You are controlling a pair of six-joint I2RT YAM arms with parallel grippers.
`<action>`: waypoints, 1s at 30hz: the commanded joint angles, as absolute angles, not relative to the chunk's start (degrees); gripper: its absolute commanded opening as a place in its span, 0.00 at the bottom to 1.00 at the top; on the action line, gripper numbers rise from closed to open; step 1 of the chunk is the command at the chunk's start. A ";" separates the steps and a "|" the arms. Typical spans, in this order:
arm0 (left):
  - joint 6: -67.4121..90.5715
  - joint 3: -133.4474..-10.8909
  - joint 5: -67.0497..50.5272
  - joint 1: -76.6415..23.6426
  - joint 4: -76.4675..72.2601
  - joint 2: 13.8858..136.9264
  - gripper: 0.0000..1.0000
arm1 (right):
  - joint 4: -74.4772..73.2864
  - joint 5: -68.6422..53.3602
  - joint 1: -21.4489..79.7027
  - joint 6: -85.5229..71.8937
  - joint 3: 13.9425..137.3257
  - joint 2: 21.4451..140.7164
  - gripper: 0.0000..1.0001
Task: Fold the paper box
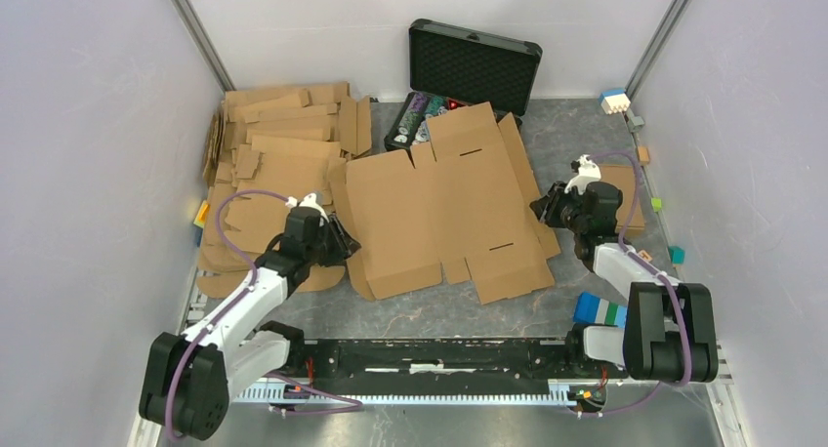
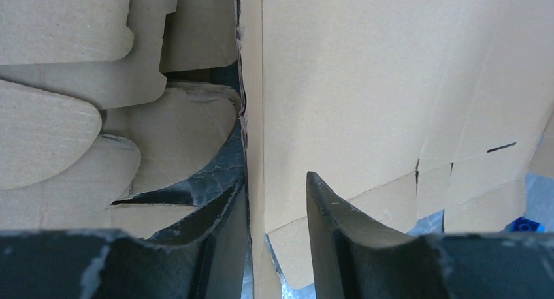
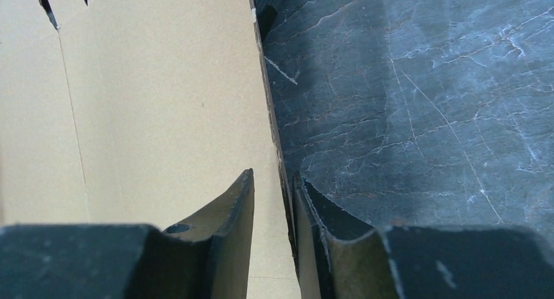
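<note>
**Inspector:** Where does the paper box lie?

**Arms:** The paper box (image 1: 439,208) is unfolded, flat on the table (image 1: 439,315) between my two arms. Its far flap overlaps the front of the open black case (image 1: 474,61). No flap is raised.

**Inspector:** Left side?

**Arms:** My left gripper (image 1: 344,242) is at the sheet's left edge, beside the pile of spare cardboard (image 1: 273,135). The jaws stand partly apart, astride that edge. The edge runs along one finger (image 2: 219,240) and clear of the other, so nothing is clamped.

**Inspector:** Right side?

**Arms:** My right gripper (image 1: 540,208) sits at the opposite edge, its jaws a narrow gap apart with the edge between them. I judge it loose, not pinched.

**Inspector:** Why both sides?

**Arms:** Holding opposite edges would let me raise the side walls evenly. The risk, in my judgement, is that the sheet slides if only one side bites.
</note>
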State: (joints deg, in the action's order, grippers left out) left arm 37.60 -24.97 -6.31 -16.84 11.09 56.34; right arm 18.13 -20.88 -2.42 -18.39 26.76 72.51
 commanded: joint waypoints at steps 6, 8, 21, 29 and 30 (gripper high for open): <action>34.18 -27.61 -4.37 -17.01 11.81 59.54 0.46 | 17.38 -18.31 -0.35 -16.35 29.09 73.63 0.31; 34.52 -27.29 -5.58 -17.05 10.16 60.33 0.42 | 17.08 -17.81 -0.35 -16.18 29.17 73.51 0.30; 36.27 -24.75 -11.33 -17.05 6.36 38.78 0.10 | 18.57 -16.25 -0.33 -16.05 27.07 67.38 0.24; 33.27 -33.17 -14.87 -17.05 15.07 41.29 0.04 | 19.60 -18.91 -0.31 -17.56 24.76 65.49 0.33; 33.27 -33.90 -15.11 -17.04 15.74 41.67 0.04 | 19.27 -19.20 1.01 -17.51 24.55 65.56 0.40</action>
State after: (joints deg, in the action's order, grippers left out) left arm 35.66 -29.36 -11.27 -16.88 12.51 40.32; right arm 17.17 -17.47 -0.73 -17.06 26.00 67.07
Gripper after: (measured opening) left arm 0.064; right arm 0.300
